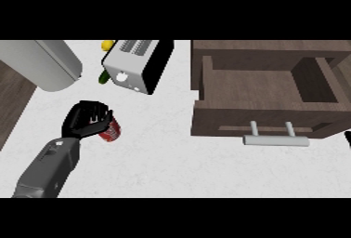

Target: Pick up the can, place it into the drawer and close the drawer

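Left of centre in the frame, the left hand [86,119] curls its fingers round the red can [111,130], which tilts with its long axis running from upper left to lower right above the white counter [165,153]. At right, the wooden drawer [267,88] stands pulled open, its handle [276,140] toward the lower edge, nothing visible inside.

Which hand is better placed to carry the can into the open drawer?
The left hand. Its fingers are already curled round the red can on the counter. The right hand shows only as a sliver at the view's right edge, beyond the open drawer, far from the can.
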Robot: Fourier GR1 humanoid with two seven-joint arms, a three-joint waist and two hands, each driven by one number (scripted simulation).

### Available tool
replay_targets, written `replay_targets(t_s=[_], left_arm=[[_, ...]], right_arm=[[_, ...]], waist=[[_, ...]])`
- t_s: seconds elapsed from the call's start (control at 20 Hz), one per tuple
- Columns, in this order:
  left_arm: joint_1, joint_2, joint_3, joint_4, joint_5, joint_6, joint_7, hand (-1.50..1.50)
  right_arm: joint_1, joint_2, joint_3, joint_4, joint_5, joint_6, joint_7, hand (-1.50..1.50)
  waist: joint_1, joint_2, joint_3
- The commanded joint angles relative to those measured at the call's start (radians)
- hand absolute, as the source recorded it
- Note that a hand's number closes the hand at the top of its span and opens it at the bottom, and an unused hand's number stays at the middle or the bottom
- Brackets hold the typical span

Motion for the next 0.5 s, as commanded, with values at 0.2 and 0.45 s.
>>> replay_targets(t_s=[0.2, 0.45], left_arm=[[0.042, -0.141, 0.011, -0.292, 0.057, 0.288, 0.221, 1.5], [0.034, -0.129, -0.06, -0.597, 0.031, 0.374, 0.441, 1.5]], right_arm=[[0.051, -0.009, -0.035, -0.009, -0.024, 0.046, -0.034, -1.5], [0.046, 0.02, -0.014, -0.062, -0.011, 0.01, 0.017, -1.5]], waist=[[-0.005, -0.001, -0.001], [0.002, -0.002, -0.002]])
